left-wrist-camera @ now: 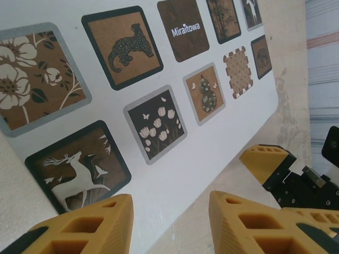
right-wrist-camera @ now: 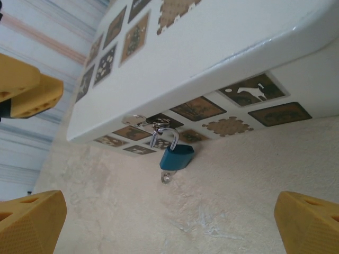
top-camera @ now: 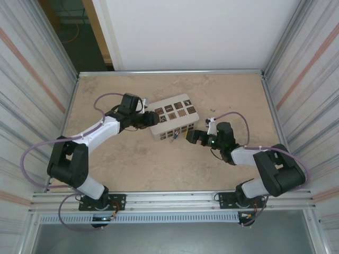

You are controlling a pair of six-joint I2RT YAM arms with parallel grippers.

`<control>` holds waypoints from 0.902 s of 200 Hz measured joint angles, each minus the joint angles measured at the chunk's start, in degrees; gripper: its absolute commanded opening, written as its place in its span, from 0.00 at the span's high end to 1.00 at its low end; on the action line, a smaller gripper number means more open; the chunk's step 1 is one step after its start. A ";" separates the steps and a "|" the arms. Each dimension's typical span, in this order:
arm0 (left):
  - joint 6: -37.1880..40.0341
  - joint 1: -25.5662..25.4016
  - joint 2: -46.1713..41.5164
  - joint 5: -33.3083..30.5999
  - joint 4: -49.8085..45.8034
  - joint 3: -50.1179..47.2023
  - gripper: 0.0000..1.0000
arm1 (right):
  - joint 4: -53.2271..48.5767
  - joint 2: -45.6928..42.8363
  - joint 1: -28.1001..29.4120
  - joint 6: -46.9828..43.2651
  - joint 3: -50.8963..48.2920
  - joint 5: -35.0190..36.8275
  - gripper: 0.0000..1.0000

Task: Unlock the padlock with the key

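Right wrist view gives us the padlock [right-wrist-camera: 176,157] best: a blue body on a silver shackle, hanging from a small metal hasp [right-wrist-camera: 139,120] on the box's front side, low against the surface [right-wrist-camera: 238,222]. Just under the body a tiny silvery bit sticks out. We take it for the key [right-wrist-camera: 166,178] sitting in the keyhole, though it is too small to be sure. The shackle looks open, so we judge the lock already opened.

The white box [right-wrist-camera: 222,47] with brown picture tags rises behind the lock. Facing the box's front, the right tool [right-wrist-camera: 169,203] is spread wide with nothing between its fingers, near the lock but apart from it. At the box's left end the left tool [left-wrist-camera: 169,203] is partway open, one finger over the box top, the other past its edge. We cannot tell whether it touches the box.

We judge the step in hand to come after the turning of the key.
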 measured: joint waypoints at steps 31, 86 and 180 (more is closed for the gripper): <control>-0.33 0.00 1.60 0.57 0.15 0.02 0.58 | 3.45 3.67 1.62 -0.28 1.40 -0.07 0.06; -0.35 0.00 3.02 0.83 0.44 0.31 0.59 | 8.31 9.29 3.74 -1.05 3.52 -0.20 0.19; -0.37 0.02 3.74 1.20 0.44 0.92 0.59 | 13.81 17.05 5.35 -1.51 7.02 -0.20 0.38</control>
